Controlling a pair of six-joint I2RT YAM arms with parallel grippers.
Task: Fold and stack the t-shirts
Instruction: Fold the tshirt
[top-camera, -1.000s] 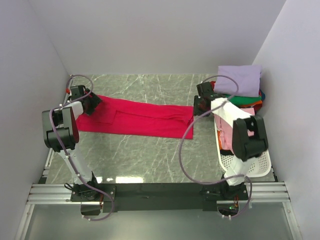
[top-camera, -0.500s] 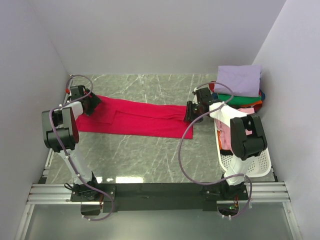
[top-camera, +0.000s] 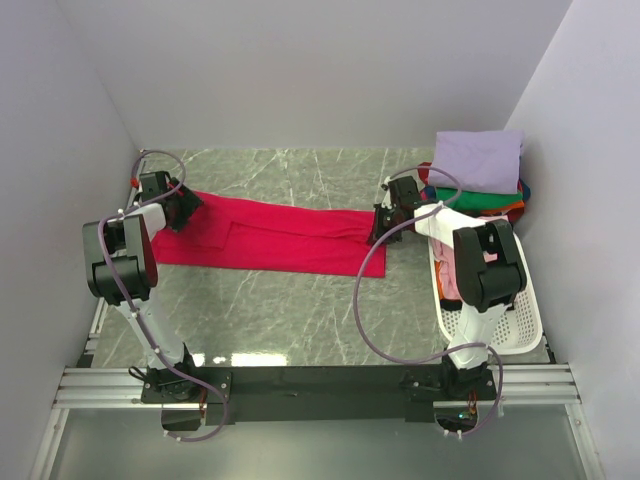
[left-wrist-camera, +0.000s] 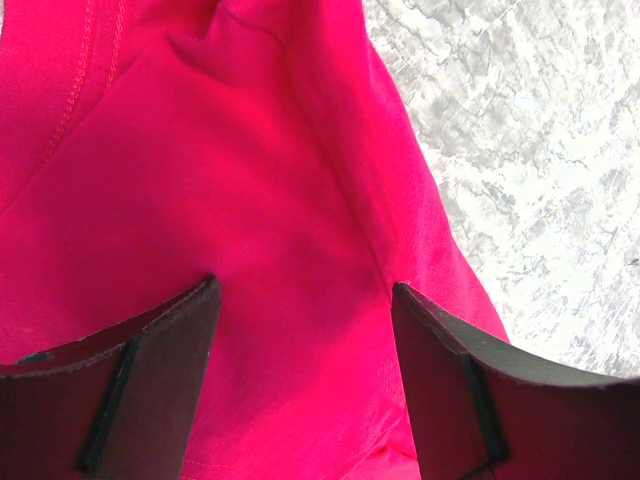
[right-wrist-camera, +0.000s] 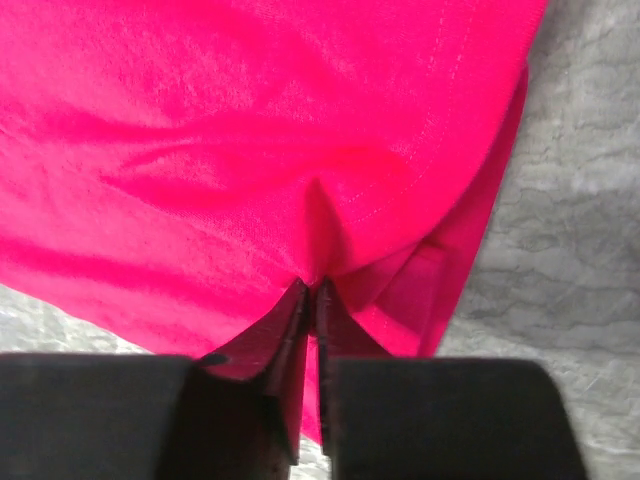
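Since the earlier frame the right tool has shifted left, from beside the white basket onto the right end of the red t-shirt. Its fingers are now pinched nearly together on a raised fold of the cloth at the hem. The left tool has not moved. It stands wide open over the shirt's left end, gripping nothing; whether its tips touch the cloth cannot be told. The shirt lies as a long band across the middle of the tabletop.
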